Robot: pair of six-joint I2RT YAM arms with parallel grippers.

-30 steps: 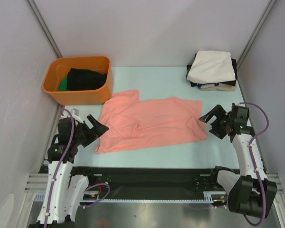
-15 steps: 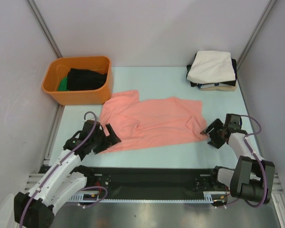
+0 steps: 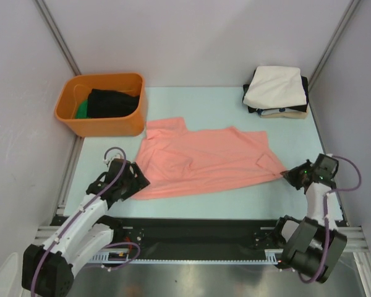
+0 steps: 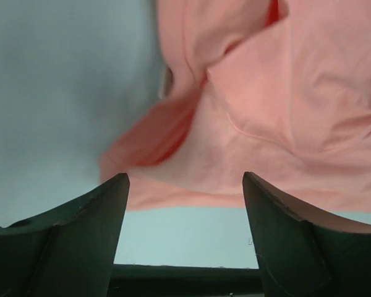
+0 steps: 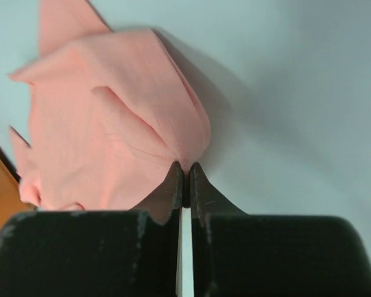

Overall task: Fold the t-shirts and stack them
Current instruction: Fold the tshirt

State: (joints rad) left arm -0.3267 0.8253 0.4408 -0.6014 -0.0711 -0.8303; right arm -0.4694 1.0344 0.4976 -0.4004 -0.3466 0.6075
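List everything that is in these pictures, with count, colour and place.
t-shirt: 1, salmon pink, spread on the table's middle
folded shirts: 1 stack, cream-white over black and tan, far right corner
tub: 1, orange, far left corner
cloth in the tub: black and green, count unclear
table: 1, pale blue, under everything
left gripper: 1, black, open, by the t-shirt's near left corner
right gripper: 1, black, shut on the t-shirt's right edge
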